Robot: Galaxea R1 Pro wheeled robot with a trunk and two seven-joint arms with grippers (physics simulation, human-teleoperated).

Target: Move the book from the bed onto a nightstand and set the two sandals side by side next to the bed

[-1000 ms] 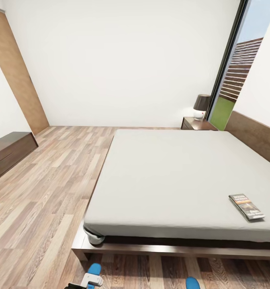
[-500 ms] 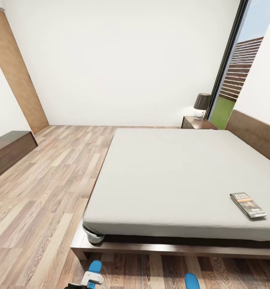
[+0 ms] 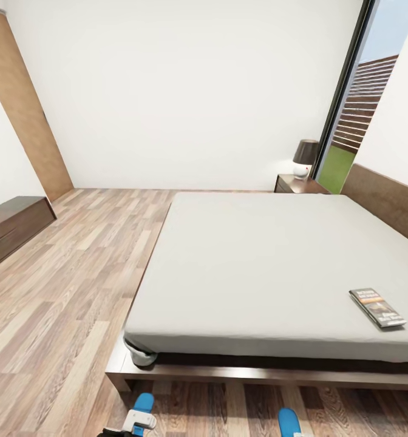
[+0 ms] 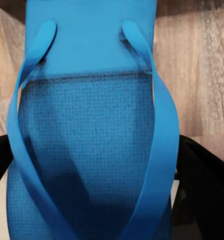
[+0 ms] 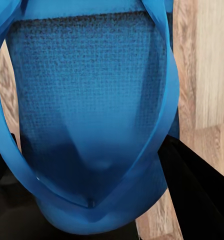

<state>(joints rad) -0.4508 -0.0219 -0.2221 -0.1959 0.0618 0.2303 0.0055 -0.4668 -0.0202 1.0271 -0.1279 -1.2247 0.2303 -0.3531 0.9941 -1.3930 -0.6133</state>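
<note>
Head view: large low bed (image 3: 277, 379) with dark brown wooden platform frame and plain light grey mattress takes the middle and right of the bedroom, with the wood-plank floor (image 3: 64, 285) to its left. Thin dark-covered paperback book (image 3: 377, 308) lies flat on the mattress near the bed's near side edge, towards the headboard end, far right side, well apart from everything else. Low dark brown two-drawer nightstand (image 3: 296, 184) stands at the far side of the bed by the headboard, next to the tall black-framed window (image 3: 350, 115). A small lamp (image 3: 305, 157) with dark shade and white base sits on top of it. Long low dark brown cabinet (image 3: 13, 224) runs along the left wall.

Left claw (image 3: 136, 423): its white and black body shows at the bottom edge of the head view, with the tip of a bright blue flat sandal (image 3: 144, 403) sticking out ahead of it, over the floor just short of the bed frame. In the left wrist view that sandal (image 4: 92, 140) sits between the dark fingers (image 4: 202, 195), straps up, so the left claw is gripping it.

Right claw: second bright blue sandal (image 3: 288, 421) shows its tip at the bottom edge, right of the first, near but apart. Right wrist view has this sandal (image 5: 87, 105) held between the black fingers (image 5: 192, 195), floor planks behind. Right claw is closed on it.
</note>
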